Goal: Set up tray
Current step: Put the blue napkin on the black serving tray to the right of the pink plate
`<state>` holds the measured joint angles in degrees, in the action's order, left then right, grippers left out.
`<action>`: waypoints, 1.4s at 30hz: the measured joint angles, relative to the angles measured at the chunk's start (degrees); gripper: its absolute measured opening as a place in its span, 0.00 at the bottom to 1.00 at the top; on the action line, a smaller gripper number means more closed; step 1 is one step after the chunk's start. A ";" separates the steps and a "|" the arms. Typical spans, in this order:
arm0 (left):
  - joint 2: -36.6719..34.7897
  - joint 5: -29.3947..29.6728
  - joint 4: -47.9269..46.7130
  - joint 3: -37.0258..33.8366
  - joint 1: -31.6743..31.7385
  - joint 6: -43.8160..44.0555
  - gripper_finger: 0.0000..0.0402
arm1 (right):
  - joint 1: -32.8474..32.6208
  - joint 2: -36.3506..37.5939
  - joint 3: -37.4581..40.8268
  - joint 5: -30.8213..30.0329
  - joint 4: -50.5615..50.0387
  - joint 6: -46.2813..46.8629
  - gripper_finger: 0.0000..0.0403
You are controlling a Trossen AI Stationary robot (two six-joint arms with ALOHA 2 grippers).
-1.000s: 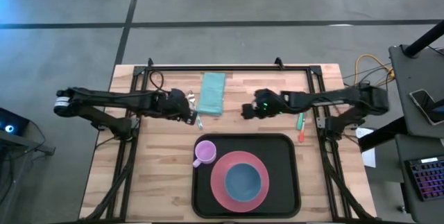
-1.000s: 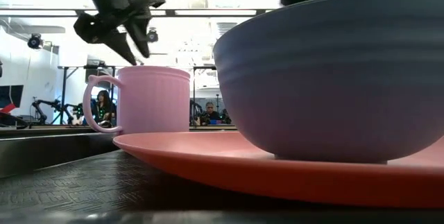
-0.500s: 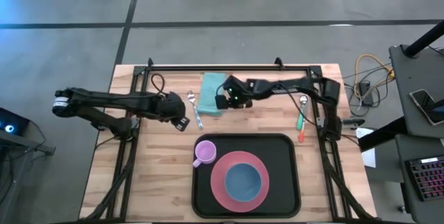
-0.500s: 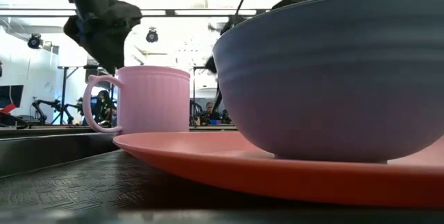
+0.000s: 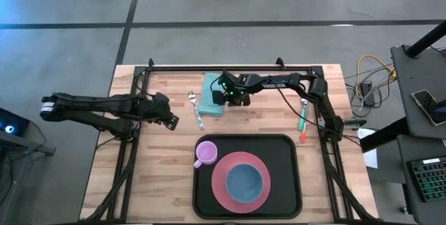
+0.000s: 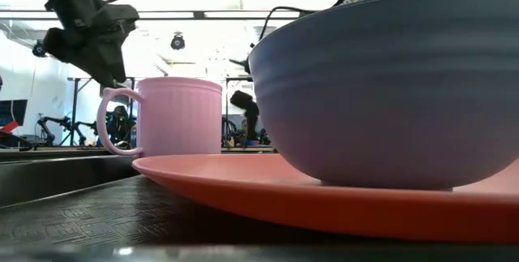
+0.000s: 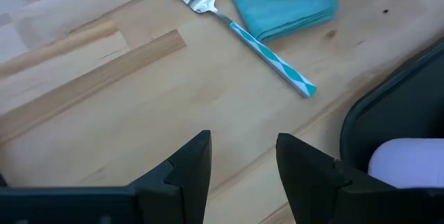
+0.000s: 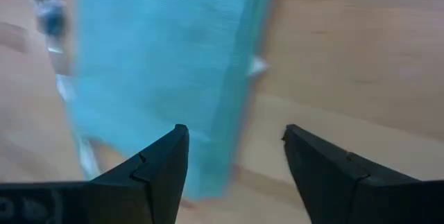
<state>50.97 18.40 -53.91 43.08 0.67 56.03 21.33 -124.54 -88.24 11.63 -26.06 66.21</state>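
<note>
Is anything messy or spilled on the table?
Nothing is spilled or broken. The cup, plate and bowl sit neatly on the tray. The fork, teal napkin and two utensils lie off the tray on the table.

black tray (image 5: pixel 289 148), pink plate (image 5: pixel 221 187), teal napkin (image 5: pixel 211 96)

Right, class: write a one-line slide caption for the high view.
Right pincer open over the teal napkin; left pincer open beside the fork, behind the loaded tray.
</note>
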 joint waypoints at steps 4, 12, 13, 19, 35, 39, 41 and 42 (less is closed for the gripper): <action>-3.03 0.01 1.49 -2.42 0.11 0.07 0.36 | -0.73 -1.91 -2.41 0.58 0.01 2.25 0.56; -4.99 1.23 2.37 -4.12 0.11 0.06 0.36 | -1.64 -9.27 -10.41 3.81 -0.83 4.19 0.55; -4.99 1.34 2.38 -4.14 0.11 0.07 0.36 | -1.59 -10.73 -11.68 5.11 -0.76 4.32 0.55; -4.95 1.51 2.45 -4.01 0.11 0.04 0.36 | -1.56 -15.76 -17.42 7.54 -3.76 4.62 0.50; -4.95 3.06 2.67 -4.07 0.11 0.02 0.36 | -1.34 -16.35 -17.78 1.01 -6.33 4.11 0.03; -4.92 3.22 2.84 -4.07 0.11 0.02 0.36 | -1.68 -15.32 -17.88 0.10 -8.98 -0.76 0.03; -4.90 3.61 2.93 -4.07 0.11 0.02 0.36 | -1.94 -14.31 -17.85 -0.18 -11.80 -2.68 0.03; -4.90 3.74 3.09 -4.07 0.11 0.02 0.36 | -2.08 -13.79 -17.83 -0.65 -12.81 -3.56 0.03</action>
<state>46.06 22.15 -50.82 39.00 0.78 56.05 19.25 -138.33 -106.08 10.99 -38.88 62.65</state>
